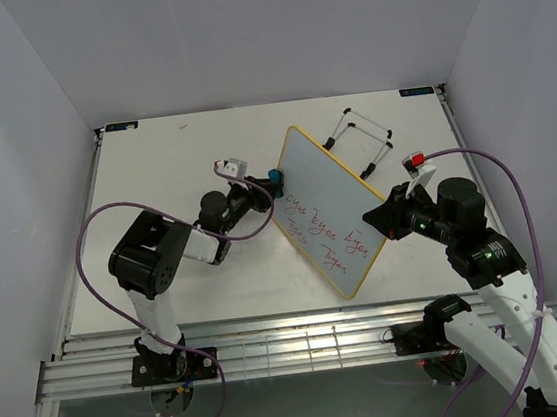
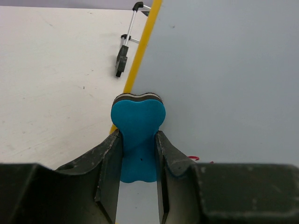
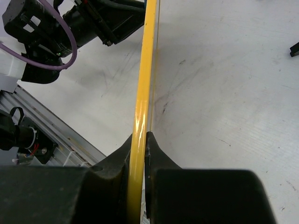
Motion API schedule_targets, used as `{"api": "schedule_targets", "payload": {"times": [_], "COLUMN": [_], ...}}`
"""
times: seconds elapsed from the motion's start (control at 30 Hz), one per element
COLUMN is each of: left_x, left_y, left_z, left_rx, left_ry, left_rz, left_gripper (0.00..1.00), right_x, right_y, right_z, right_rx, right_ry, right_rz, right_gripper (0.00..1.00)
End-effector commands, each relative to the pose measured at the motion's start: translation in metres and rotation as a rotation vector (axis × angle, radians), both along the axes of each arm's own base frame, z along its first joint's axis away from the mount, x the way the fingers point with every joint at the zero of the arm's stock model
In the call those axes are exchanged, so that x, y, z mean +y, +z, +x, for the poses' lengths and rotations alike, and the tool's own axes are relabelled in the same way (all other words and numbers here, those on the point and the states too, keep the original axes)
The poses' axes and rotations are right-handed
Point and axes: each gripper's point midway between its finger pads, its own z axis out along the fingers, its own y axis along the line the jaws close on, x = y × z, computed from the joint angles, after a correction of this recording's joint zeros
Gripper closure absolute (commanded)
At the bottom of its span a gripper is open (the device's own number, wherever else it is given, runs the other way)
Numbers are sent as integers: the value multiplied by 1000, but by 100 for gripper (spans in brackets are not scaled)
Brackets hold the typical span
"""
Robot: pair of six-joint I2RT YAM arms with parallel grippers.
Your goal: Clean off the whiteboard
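Left hand [image 2: 138,140] pinches the eraser [image 2: 138,116]; right hand [image 3: 139,140] clamps the whiteboard [image 1: 320,174] edge, red writing [image 1: 327,231] on the board.

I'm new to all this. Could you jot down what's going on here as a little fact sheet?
board: whiteboard with a yellow frame
writing: red words on its nearer half, not yet erased
left gripper: shut on the blue eraser, at the board's far left edge
right gripper: shut on the board's frame
behind board: wire stand on the table
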Motion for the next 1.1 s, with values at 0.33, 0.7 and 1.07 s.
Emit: {"api": "schedule_targets", "payload": {"times": [0.33,0.7,1.07], "left_x": [-106,-110,-4], "left_y": [35,17,-17], "left_z": [-143,-151,-28], "left_rx": [-54,-27,17], "left_ry": [-329,-240,18], "left_rz": [-87,2,-1], "left_gripper": [100,100,100], "right_x": [44,47,49], "right_y": [88,100,114], "right_z": [-29,-37,-58], "right_rx": [-271,-274,-260], "right_ry": [312,346,411], "right_rz": [208,245,314], "right_gripper": [92,92,92]}}
